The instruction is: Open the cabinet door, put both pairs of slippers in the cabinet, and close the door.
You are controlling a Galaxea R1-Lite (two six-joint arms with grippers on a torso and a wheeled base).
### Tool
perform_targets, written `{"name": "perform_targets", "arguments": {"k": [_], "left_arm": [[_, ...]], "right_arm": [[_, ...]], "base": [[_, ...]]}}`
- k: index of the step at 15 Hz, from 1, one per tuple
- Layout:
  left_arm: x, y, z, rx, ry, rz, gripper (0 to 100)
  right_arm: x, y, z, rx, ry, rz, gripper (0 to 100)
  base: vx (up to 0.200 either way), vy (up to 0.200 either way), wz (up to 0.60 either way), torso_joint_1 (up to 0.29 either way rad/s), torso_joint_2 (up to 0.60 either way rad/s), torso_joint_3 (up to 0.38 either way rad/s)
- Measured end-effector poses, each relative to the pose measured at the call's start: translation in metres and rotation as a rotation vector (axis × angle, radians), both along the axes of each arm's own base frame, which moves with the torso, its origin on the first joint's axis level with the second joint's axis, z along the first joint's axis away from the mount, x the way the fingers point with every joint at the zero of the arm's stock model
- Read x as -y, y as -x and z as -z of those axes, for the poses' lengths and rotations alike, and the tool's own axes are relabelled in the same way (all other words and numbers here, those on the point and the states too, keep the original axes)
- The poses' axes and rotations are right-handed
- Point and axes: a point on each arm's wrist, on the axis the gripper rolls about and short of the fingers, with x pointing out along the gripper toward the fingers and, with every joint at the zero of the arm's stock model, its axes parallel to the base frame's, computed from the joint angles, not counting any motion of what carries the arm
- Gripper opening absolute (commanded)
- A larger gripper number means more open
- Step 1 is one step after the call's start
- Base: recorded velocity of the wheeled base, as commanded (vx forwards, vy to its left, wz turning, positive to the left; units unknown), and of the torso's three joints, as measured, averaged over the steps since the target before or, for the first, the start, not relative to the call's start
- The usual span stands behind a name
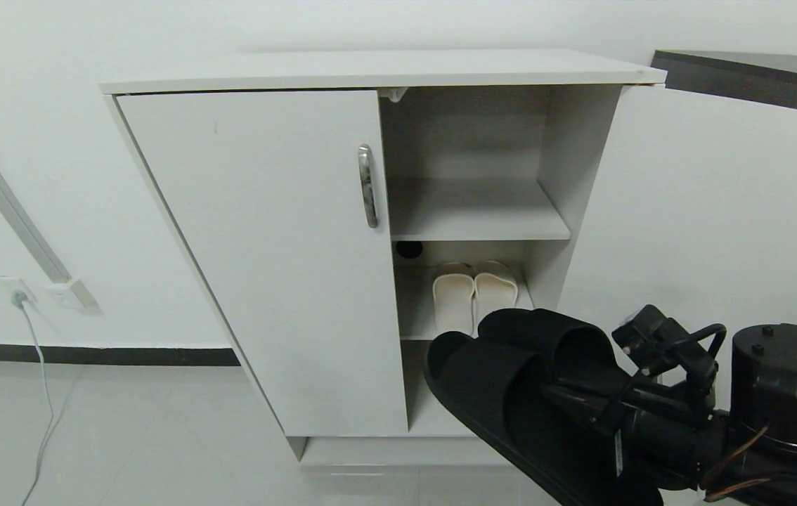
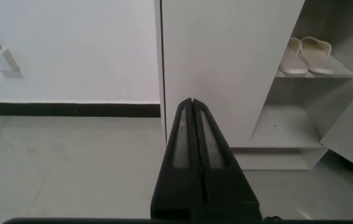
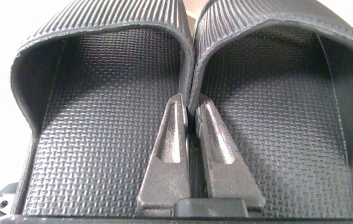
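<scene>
Progress stood past halfway: the cabinet's (image 1: 370,67) right door (image 1: 708,211) hung open, and the white slippers (image 1: 474,295) sat side by side on the middle shelf. The right gripper (image 3: 188,106) pinched the black slippers (image 1: 525,393) by their touching inner edges, near the lower opening. The left gripper (image 2: 192,104), pressed together and empty, hung near the closed left door. Shelving the black pair and closing the door remained.

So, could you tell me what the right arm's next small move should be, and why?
Probably ease the right tool forward and down, carrying the black slippers onto the bare bottom shelf: the door stands open and the white slippers occupy the middle shelf.
</scene>
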Motion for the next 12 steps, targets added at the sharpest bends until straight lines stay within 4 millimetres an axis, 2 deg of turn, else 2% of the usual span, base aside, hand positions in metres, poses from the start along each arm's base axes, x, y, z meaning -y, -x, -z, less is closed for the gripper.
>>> {"name": "perform_targets", "arguments": {"k": [9,10,12], "left_arm": [[0.0,0.0,0.0,0.0,0.0,0.0,0],[0.0,0.0,0.0,0.0,0.0,0.0,0],[0.0,0.0,-0.0001,0.001,0.0,-0.001,0]], "right_arm": [[-0.0017,0.0028,0.0018,0.008,0.019,-0.018,0],[-0.0025,0.004,0.0024,0.005,0.021,-0.024,0],[-0.0034,0.0069,0.0044,-0.002,0.026,-0.038,0]], "base": [[0.0,0.0,0.0,0.0,0.0,0.0],[0.0,0.0,-0.6,0.002,0.0,0.002],[0.0,0.0,0.0,0.0,0.0,0.0]]}}
